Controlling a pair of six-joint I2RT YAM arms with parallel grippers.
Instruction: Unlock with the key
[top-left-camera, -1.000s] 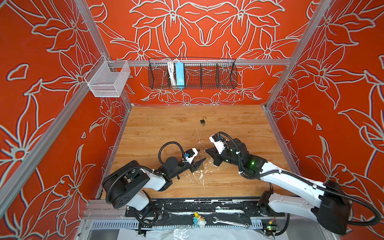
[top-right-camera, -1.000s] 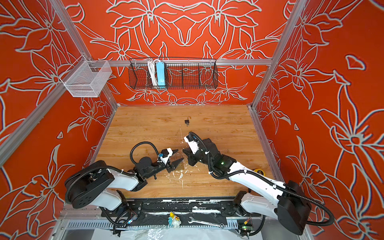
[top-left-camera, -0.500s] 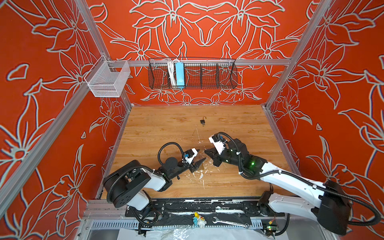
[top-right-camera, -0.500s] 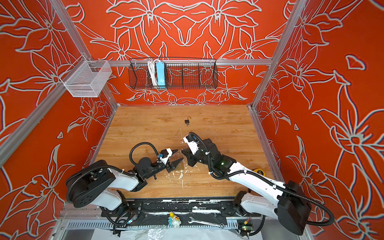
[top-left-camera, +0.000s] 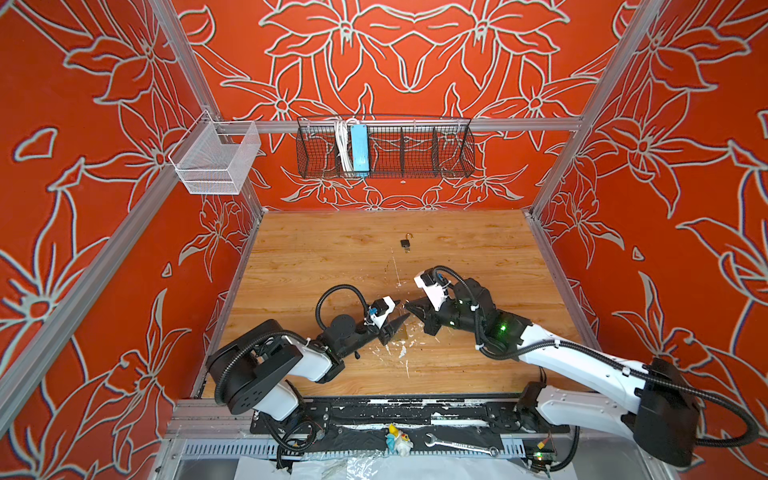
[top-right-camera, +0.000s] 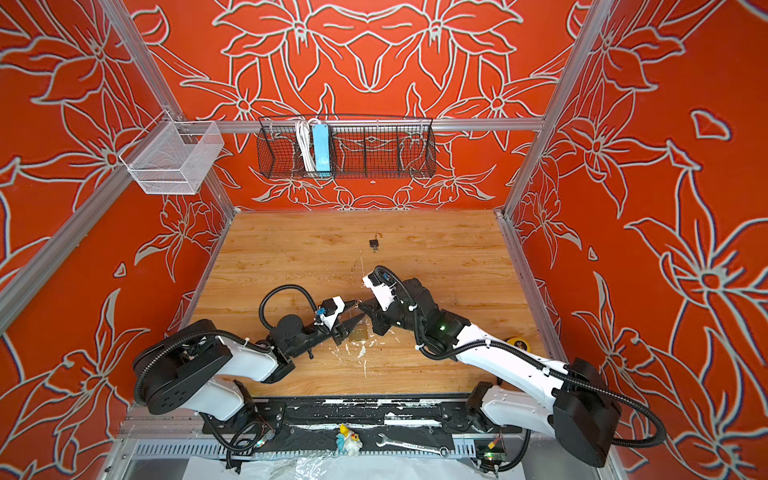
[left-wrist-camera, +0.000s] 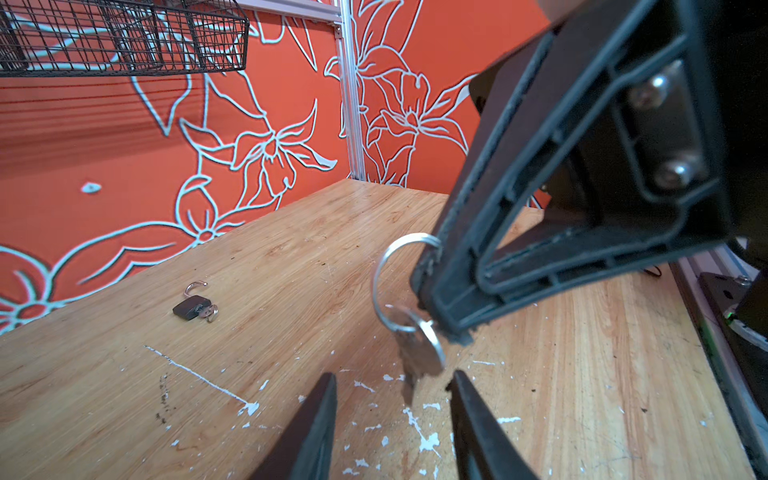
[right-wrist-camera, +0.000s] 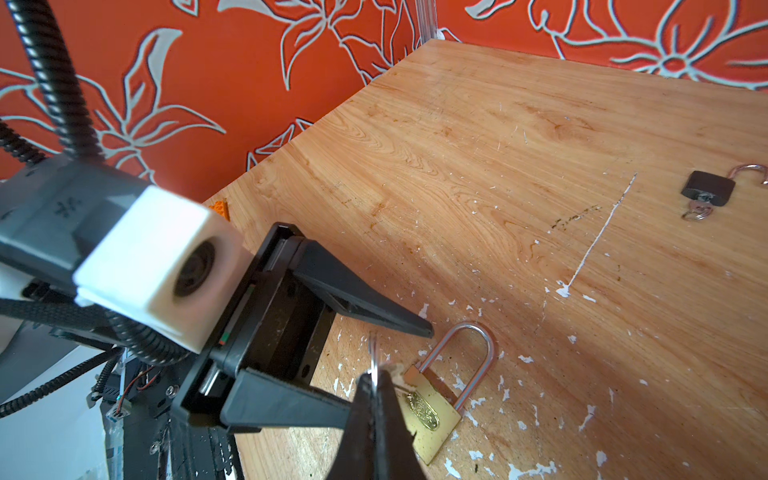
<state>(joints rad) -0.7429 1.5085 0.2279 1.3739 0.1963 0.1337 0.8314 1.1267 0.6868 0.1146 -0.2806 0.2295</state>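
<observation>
We have the right gripper pinched tight on the steel split ring, with the flat silver key dangling off it. Left gripper is partly open, key blade hanging between its fingers. Brass long-shackle padlock lies on the wooden table just below. Small black padlock, shackle open, sits well behind.

Silver key, brass padlock, orange floral walls

Right gripper, clamped on key, has been shifted slightly left toward frame centre; left gripper jaws have been narrowed around the key blade.
</observation>
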